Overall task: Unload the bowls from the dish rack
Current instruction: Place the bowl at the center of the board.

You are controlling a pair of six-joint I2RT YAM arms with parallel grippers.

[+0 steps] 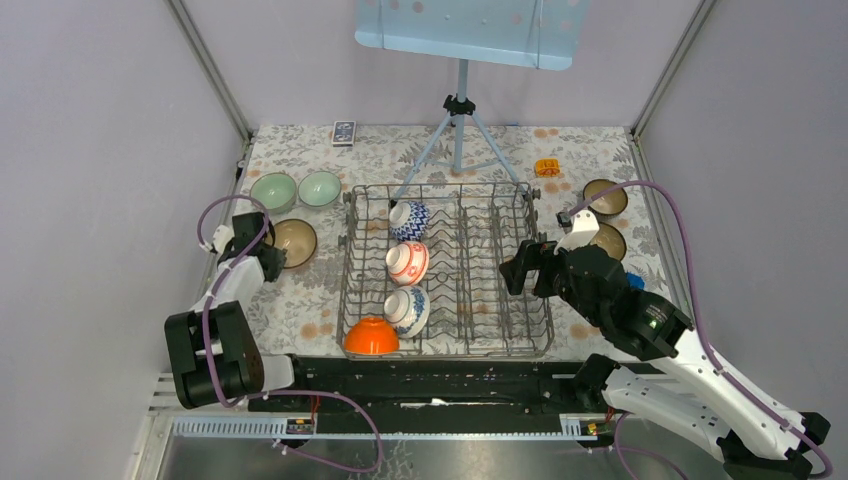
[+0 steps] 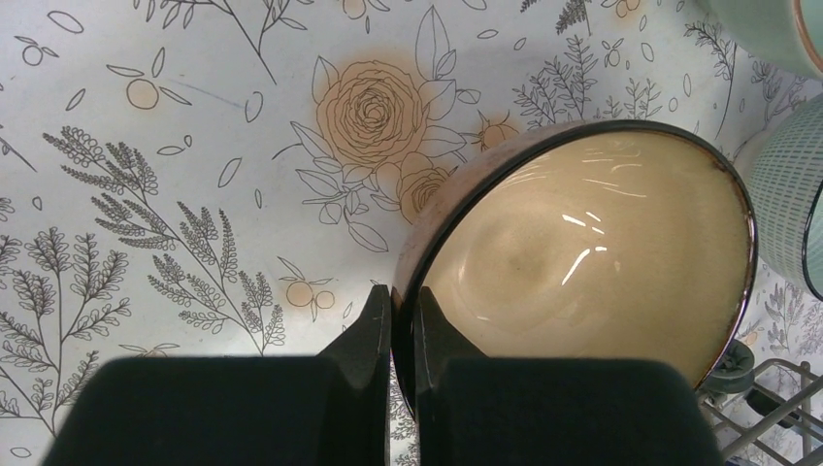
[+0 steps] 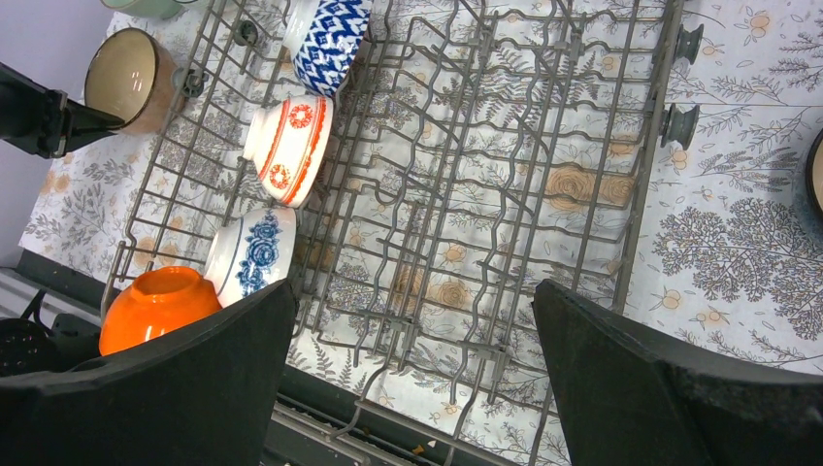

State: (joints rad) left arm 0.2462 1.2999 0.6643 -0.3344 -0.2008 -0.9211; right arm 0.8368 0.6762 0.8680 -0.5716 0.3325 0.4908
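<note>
- Left wrist: left fingers (image 2: 398, 311) pinch brown bowl (image 2: 582, 262) by its rim on counter (image 2: 146, 194), left of dish rack (image 1: 500, 300)
- Empty right fingers (image 1: 525, 266) spread wide at rack's right
- Rack's left row holds four bowls (image 1: 408, 262)

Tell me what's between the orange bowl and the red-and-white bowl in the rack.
One blue-and-white bowl, on its side; top and right wrist views show it.

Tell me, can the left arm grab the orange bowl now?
Probably not yet: its hand grips the brown bowl by the rim. The orange bowl sits uncovered in the dish rack, so maybe after letting go.
</note>
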